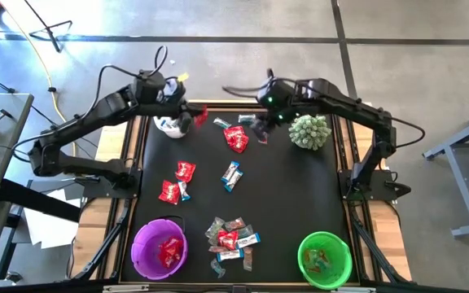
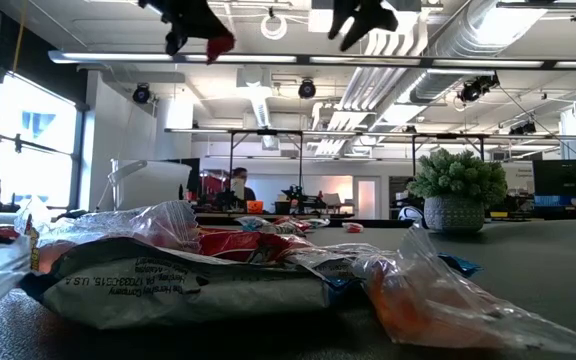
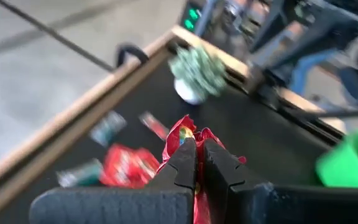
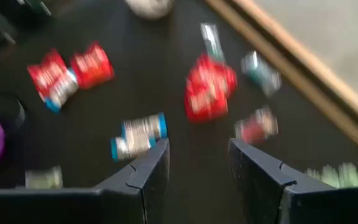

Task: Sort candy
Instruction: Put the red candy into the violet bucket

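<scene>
Our left pincer (image 3: 196, 163) is pressed together on a shiny red packet (image 3: 188, 135), held up off the bench (image 1: 283, 195) near its far left corner, beside a small white pot (image 1: 168, 125). To do this step well we judge we should keep the squeeze firm, since only the crinkled edge of the wrapper seems caught, and carry it across to the purple bowl (image 1: 147, 241) at the near left, where other red packets already lie, releasing only once we are over the rim.

The left arm (image 1: 80, 130) reaches from the left edge, elbow bent, wrist angled down toward the far end.

Our right pincer (image 4: 199, 163) stands spread and empty above the far middle, over loose sweets: a red pair (image 4: 207, 87) and a blue-and-white mini bar (image 4: 139, 135). The right arm stretches in from the right, past the spiky green plant (image 1: 309, 131). More candy sits heaped at the near middle (image 1: 231, 238); the green bowl (image 1: 307, 247) holds a few.
</scene>
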Motion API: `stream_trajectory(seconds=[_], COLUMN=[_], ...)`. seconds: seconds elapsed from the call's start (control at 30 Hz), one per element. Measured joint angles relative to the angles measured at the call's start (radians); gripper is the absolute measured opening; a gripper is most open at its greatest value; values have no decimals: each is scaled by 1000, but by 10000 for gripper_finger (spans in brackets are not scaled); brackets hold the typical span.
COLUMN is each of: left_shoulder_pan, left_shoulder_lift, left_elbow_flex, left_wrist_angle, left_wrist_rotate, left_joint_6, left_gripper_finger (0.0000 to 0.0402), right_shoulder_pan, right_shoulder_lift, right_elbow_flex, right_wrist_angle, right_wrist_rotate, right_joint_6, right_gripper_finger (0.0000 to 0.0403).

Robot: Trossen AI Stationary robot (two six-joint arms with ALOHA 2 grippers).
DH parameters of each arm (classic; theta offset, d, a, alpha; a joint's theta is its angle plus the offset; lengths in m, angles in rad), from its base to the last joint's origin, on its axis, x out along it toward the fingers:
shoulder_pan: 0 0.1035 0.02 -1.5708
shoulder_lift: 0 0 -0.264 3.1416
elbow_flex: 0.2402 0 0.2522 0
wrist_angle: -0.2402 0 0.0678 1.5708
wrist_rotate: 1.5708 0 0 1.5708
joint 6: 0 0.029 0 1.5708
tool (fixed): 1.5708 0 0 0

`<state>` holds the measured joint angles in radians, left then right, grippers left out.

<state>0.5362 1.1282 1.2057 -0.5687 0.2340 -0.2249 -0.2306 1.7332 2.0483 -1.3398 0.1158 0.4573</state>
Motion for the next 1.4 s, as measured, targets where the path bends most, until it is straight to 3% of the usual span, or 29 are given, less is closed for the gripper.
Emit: stream_trajectory(seconds=[0.17, 0.4, 0.53, 0.63, 0.87, 1.17, 1.4], left_shoulder_pan=[-7, -105, -223, -327, -608, -992, -1212], left_shoulder_lift=[-52, -88, -87, -83, -43, 80, 134], left_elbow_flex=[0, 0, 0, 0, 0, 0, 0], left_wrist_angle=[-122, -197, -209, -200, -151, -66, -198], left_wrist_rotate=[147, 264, 260, 202, -82, -188, -323], left_joint_6=[-46, -144, -229, -312, -627, -988, -1273], left_gripper_finger=[1, 1, 1, 1, 1, 0, 0], right_shoulder_pan=[74, 203, 284, 358, 567, 817, 919], right_shoulder_lift=[0, -5, -5, -5, -5, -5, -5], right_elbow_flex=[0, -17, -17, -17, -17, -17, -17], right_wrist_angle=[-230, -226, -230, -230, -231, -231, -231], right_wrist_rotate=[0, -11, -10, -11, -11, 41, 99], right_joint_6=[181, 241, 280, 283, 339, 503, 582], right_gripper_finger=[161, 161, 161, 161, 161, 161, 161])
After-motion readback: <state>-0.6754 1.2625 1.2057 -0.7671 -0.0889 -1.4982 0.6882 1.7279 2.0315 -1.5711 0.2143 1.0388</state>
